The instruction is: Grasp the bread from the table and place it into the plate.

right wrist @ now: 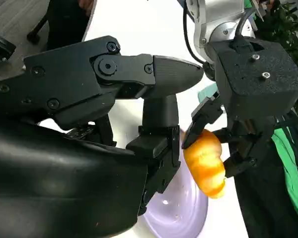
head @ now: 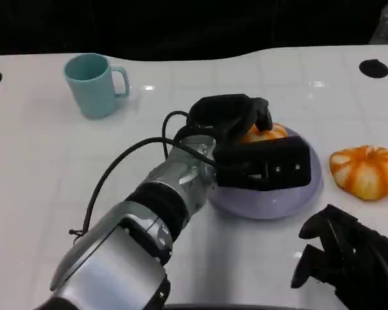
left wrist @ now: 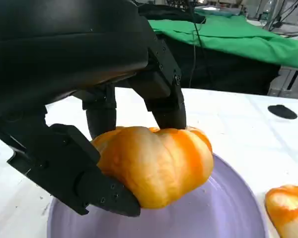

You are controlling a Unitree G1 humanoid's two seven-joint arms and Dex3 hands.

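Holding the bread point(head: 265, 134) in its black fingers, the left hand point(head: 246, 139) hangs over the plate point(head: 291, 197). The left wrist view shows the fingers point(left wrist: 164, 101) on the far side of the bread point(left wrist: 156, 163) and the thumb point(left wrist: 74, 173) on the near side, so the bread is pinched between them. The bread is golden and orange, with soft bumps like a little pumpkin. It sits low over the purple plate point(left wrist: 233, 208), but I cannot tell if it is touching the plate or is just above it.

The plate is round and pale purple, and it rests on the white counter point(head: 45, 161) near the middle. The right wrist view shows the same bread point(right wrist: 206, 163) in the left hand point(right wrist: 233, 139) above the plate point(right wrist: 181, 213).

A second piece of bread point(head: 365, 170) lies on the counter just to the right of the plate, not touching it. A light blue mug point(head: 94, 84) stands upright at the far left, well apart from the plate.

The right hand point(head: 346, 258) is at the near right, well above the counter. Its fingers are spread a little and it holds nothing.
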